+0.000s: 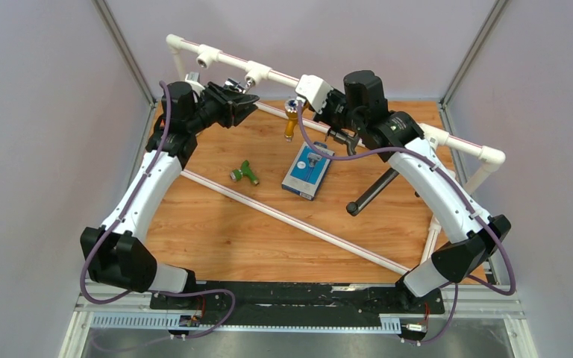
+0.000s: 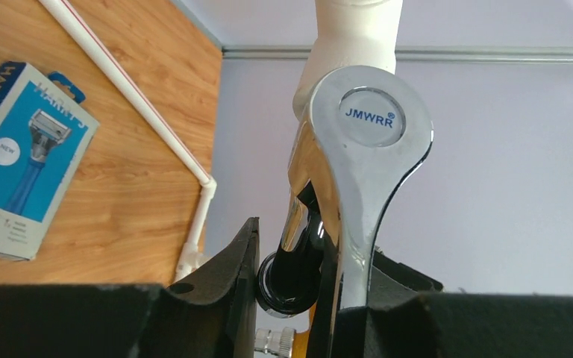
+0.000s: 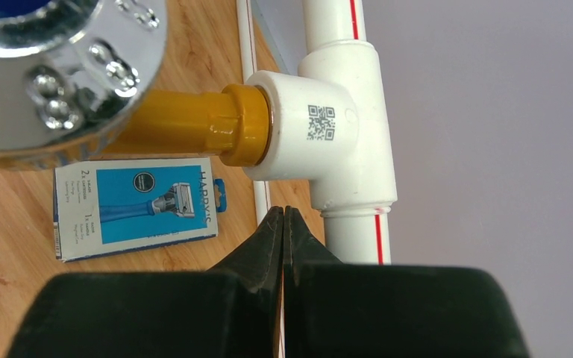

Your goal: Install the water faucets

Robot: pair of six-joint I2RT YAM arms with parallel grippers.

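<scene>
1. The left gripper is clamped on the chrome faucet, holding it against a tee socket on the far pipe frame, likely so you can thread it in.
2. The right gripper is clenched on nothing, just beside the yellow faucet seated in its tee.
3. The green faucet lies on the table, left of the blue box.
4. Both arms reach far, elbows outward.
</scene>
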